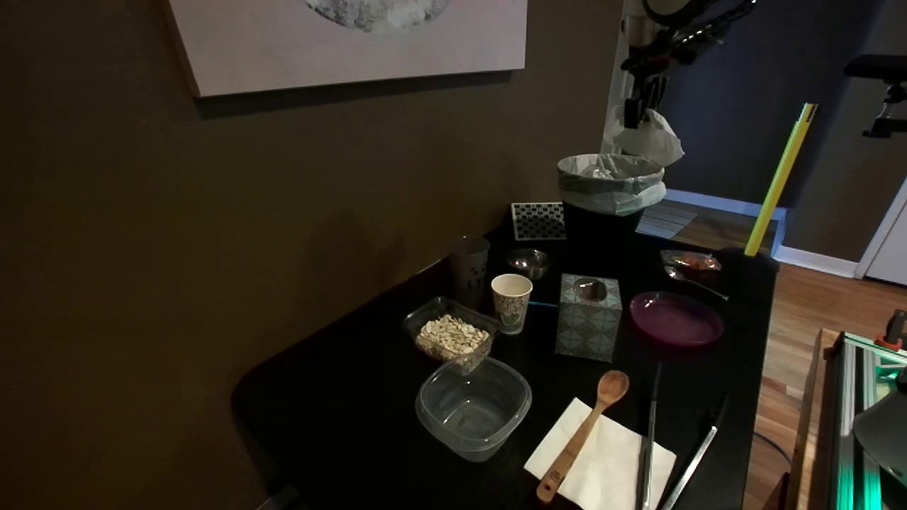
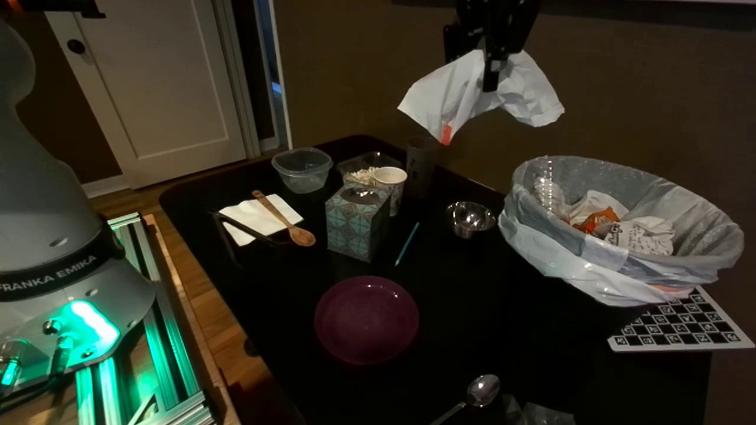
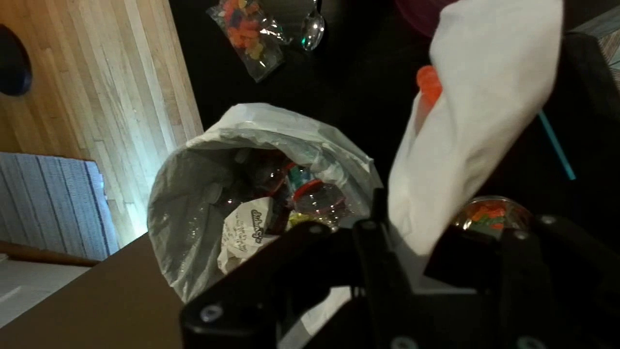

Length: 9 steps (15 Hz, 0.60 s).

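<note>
A white crumpled sheet (image 2: 466,88), seemingly paper or tissue, hangs from my gripper (image 2: 491,74), which is shut on its middle, high over the table. One corner of it shows an orange patch (image 2: 446,134); in the wrist view that orange piece (image 3: 429,85) pokes out at a fold. In the wrist view a bin (image 3: 266,116) with a white liner lies below and to the left of the gripper; its rim stands apart from the sheet in an exterior view (image 2: 590,260). Inside the bin are a crumpled printed paper bag (image 3: 244,228) and clear plastic containers. The fingertips are partly hidden by the sheet.
On the black table stand a tissue box (image 2: 357,221), a paper cup (image 1: 511,301), a metal bowl (image 2: 469,218), a magenta plate (image 2: 366,319), a clear tub (image 1: 473,407), and oats (image 1: 453,334) in a container. A wooden spoon (image 1: 584,432) lies on a napkin. A candy bag (image 3: 247,36) lies near the table edge.
</note>
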Tool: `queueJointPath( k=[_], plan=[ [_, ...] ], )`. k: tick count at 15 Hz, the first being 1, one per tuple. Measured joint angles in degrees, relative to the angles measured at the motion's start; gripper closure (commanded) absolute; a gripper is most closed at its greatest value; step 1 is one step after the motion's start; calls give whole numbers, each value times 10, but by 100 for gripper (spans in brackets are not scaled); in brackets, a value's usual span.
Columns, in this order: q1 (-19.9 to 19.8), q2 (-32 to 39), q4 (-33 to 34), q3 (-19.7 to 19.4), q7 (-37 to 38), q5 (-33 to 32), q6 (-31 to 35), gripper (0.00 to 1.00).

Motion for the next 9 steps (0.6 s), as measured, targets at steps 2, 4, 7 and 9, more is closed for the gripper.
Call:
queueJointPath(
  k=[2,4,7,9],
  plan=[
    [-12,1,13,-10,-7,-3,0,100],
    [-23,3,30,-22,-15,-4,1,100],
    [-40,14,54,-41,-27,-4,28,100],
    [-52,29,68,-54,-32,-4,67,100]
  ],
)
